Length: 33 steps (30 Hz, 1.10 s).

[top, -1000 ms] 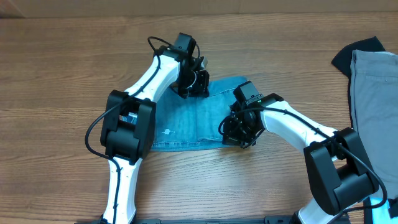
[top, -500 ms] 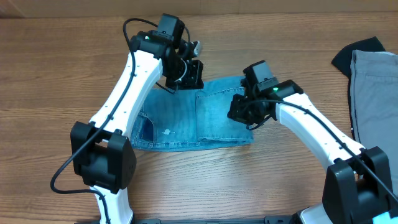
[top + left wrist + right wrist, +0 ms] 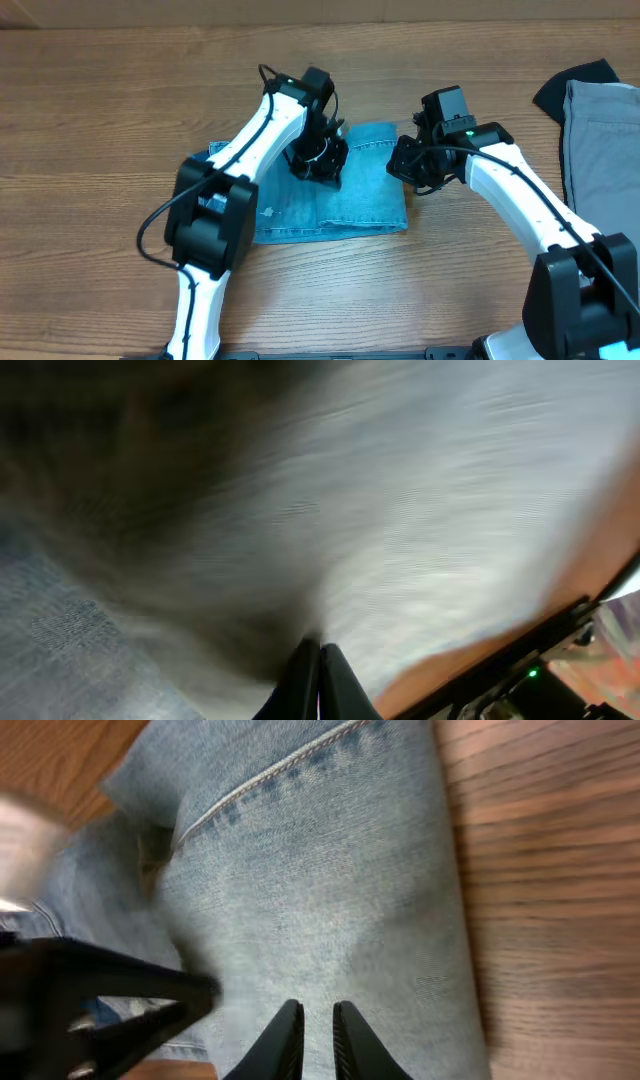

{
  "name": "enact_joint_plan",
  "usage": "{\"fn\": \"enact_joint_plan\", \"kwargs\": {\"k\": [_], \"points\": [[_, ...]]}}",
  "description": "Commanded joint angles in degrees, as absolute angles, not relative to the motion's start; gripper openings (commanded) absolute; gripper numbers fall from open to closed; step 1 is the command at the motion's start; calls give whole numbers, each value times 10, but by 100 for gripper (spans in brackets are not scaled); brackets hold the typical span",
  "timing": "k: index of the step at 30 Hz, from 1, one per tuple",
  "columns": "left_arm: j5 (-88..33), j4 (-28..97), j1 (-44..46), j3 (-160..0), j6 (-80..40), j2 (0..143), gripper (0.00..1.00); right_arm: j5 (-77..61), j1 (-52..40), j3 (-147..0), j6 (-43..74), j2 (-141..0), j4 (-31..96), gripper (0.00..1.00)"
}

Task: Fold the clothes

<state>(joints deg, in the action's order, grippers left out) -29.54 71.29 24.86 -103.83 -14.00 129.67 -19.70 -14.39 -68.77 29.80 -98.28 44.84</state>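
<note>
Overhead: left arm (image 3: 262,135) hides part of the jeans (image 3: 365,195); grey trousers (image 3: 600,130) cropped by frame edge. Left wrist view smeared, weave unreadable.

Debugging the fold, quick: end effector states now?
Left end effector: closed; grip on jeans unclear.
Right end effector: slightly open, empty, over jeans.

Fingers (image 3: 335,685) pinched shut on blurred jeans (image 3: 420,500), wooden table (image 3: 470,650) strip lower right

- Holds left arm (image 3: 255,135) stretched forward, elbow bent, left fingers (image 3: 335,685) pressed shut and angled down.
- Holds right arm (image 3: 520,200) extended inward, right fingers (image 3: 282,1042) narrowly parted.
</note>
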Motion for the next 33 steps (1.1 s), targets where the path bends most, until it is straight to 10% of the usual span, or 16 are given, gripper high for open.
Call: {"fn": "enact_joint_plan", "kwargs": {"k": [1,25,33], "points": [[-277,743,238,-1033,-148,1334,4,-230,-145,-685,287,-1018,444,15],[-196,731,193,-1039,-133,1178,4,-200,-96,-785,262,-1044,554,4],[-205,637,223,-1039,-174,1191,4,-272,-128,-732,195,-1046,551,19]]}}
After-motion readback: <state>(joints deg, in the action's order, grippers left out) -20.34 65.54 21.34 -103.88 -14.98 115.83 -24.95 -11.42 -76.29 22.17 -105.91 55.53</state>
